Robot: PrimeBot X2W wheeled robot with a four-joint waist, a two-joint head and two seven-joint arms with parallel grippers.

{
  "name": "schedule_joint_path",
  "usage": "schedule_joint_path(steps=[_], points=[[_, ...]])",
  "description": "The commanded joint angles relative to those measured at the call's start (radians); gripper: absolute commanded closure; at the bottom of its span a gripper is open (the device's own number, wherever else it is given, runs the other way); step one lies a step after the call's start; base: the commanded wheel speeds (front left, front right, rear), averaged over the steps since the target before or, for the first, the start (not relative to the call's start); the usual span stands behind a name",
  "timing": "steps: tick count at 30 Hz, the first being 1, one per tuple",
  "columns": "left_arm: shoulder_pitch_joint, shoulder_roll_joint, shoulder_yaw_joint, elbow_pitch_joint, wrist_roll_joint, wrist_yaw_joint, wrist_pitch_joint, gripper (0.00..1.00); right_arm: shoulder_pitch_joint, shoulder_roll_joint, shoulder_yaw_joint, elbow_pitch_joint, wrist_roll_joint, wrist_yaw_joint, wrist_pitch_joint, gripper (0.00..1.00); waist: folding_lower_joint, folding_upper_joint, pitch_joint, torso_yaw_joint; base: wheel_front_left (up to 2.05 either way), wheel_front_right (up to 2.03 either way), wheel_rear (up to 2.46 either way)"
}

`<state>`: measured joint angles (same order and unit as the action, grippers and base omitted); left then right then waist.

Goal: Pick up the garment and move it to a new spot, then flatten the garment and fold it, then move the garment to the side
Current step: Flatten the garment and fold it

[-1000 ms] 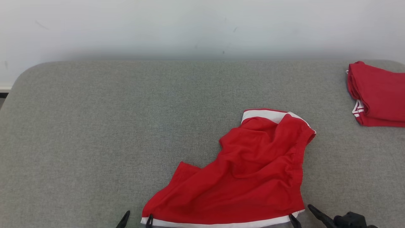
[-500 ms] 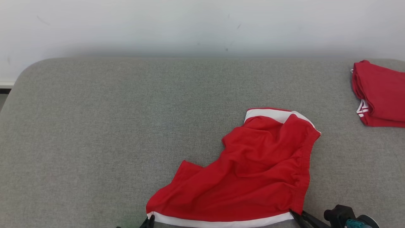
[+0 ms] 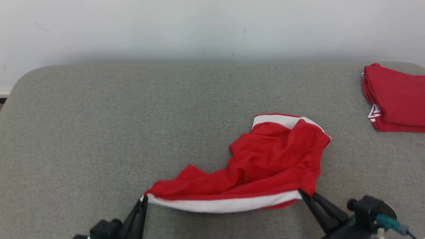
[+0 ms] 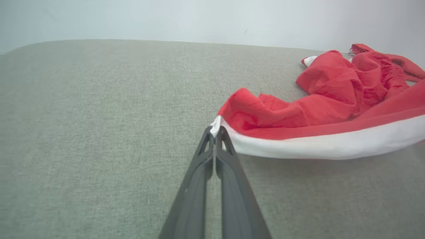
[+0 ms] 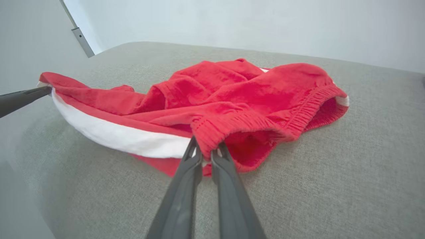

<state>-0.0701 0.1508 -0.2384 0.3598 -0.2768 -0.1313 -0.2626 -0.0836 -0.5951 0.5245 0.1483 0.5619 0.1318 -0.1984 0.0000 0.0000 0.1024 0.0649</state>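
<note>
The garment (image 3: 272,159) is a pair of red shorts with a white band, crumpled on the grey padded table (image 3: 99,132). Its near white edge sags a little above the surface between both grippers. My left gripper (image 3: 142,200) is shut on the left corner of that edge; in the left wrist view the garment (image 4: 318,109) spreads right from the shut gripper (image 4: 215,130). My right gripper (image 3: 301,193) is shut on the right corner at the elastic waistband; the right wrist view shows this gripper (image 5: 206,151) pinching the garment (image 5: 239,96). The far part rests on the table.
A second red garment (image 3: 396,98), folded, lies at the table's far right edge. A pale wall (image 3: 212,30) runs behind the table. The table's rounded left corner (image 3: 23,78) shows at the far left, with bare grey surface across the left half.
Both grippers went from open to shut on the near white edge and have lifted it off the table, and it sags between them; the near part of the garment has bunched up.
</note>
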Motion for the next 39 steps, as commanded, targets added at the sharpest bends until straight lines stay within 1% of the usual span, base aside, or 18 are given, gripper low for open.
schedule_joint_path(steps=[1,5,8,10,12,15,20,24,27,29,32,35,39], points=[[-0.026,0.01,0.005,-0.012,0.011,0.002,-0.003,1.0,-0.023,-0.001,-0.006,-0.016,0.0,-0.003,0.004,1.0,0.0,0.0,0.005,-0.003,0.0,0.0,0.0],[-0.13,0.049,-0.018,-0.041,0.024,0.002,-0.003,1.0,-0.096,-0.011,-0.035,-0.074,0.029,-0.003,0.038,1.0,0.0,0.0,0.031,-0.005,0.0,0.0,0.0],[-0.267,0.094,-0.058,-0.043,0.025,0.002,-0.003,1.0,-0.201,-0.019,-0.055,-0.105,0.053,-0.003,0.068,1.0,0.0,0.0,0.067,-0.011,0.0,0.0,0.0],[-0.375,0.129,-0.085,-0.033,0.011,0.002,-0.002,1.0,-0.285,-0.014,-0.061,-0.115,0.089,-0.003,0.098,1.0,0.0,0.0,0.103,-0.018,0.0,0.0,0.0],[-0.502,0.16,-0.11,-0.021,-0.012,0.002,0.014,1.0,-0.395,-0.022,-0.059,-0.111,0.102,-0.003,0.13,1.0,0.0,0.0,0.146,-0.026,0.0,0.0,0.0],[-0.699,0.202,-0.143,0.005,-0.055,0.002,0.048,1.0,-0.57,0.0,-0.061,-0.076,0.151,-0.003,0.176,1.0,0.0,0.0,0.219,-0.037,0.0,0.0,0.0],[-1.016,0.259,-0.199,0.085,-0.135,0.002,0.084,1.0,-0.889,0.028,-0.014,0.016,0.209,-0.003,0.25,1.0,0.0,0.0,0.331,-0.059,0.0,0.0,0.0],[-1.229,0.288,-0.259,0.154,-0.182,0.002,0.095,1.0,-1.125,0.073,-0.009,0.122,0.261,-0.003,0.265,1.0,0.0,0.0,0.391,-0.075,0.0,0.0,0.0],[-1.373,0.313,-0.299,0.197,-0.195,0.002,0.098,1.0,-1.278,0.11,-0.003,0.202,0.295,-0.003,0.272,1.0,0.0,0.0,0.424,-0.088,0.0,0.0,0.0],[-1.455,0.319,-0.313,0.229,-0.217,0.002,0.09,1.0,-1.36,0.128,0.006,0.252,0.308,-0.003,0.272,1.0,0.0,0.0,0.44,-0.094,0.0,0.0,0.0],[-1.574,0.333,-0.349,0.273,-0.222,0.002,0.084,1.0,-1.461,0.146,0.019,0.319,0.336,-0.003,0.261,1.0,0.0,0.0,0.453,-0.098,0.0,0.0,0.0],[-1.675,0.335,-0.372,0.316,-0.247,0.002,0.081,1.0,-1.536,0.158,0.043,0.377,0.357,-0.003,0.253,1.0,0.0,0.0,0.457,-0.101,0.0,0.0,0.0],[-1.768,0.32,-0.399,0.373,-0.289,0.002,0.082,1.0,-1.614,0.159,0.087,0.442,0.37,-0.003,0.246,1.0,0.0,0.0,0.463,-0.102,0.0,0.0,0.0]])
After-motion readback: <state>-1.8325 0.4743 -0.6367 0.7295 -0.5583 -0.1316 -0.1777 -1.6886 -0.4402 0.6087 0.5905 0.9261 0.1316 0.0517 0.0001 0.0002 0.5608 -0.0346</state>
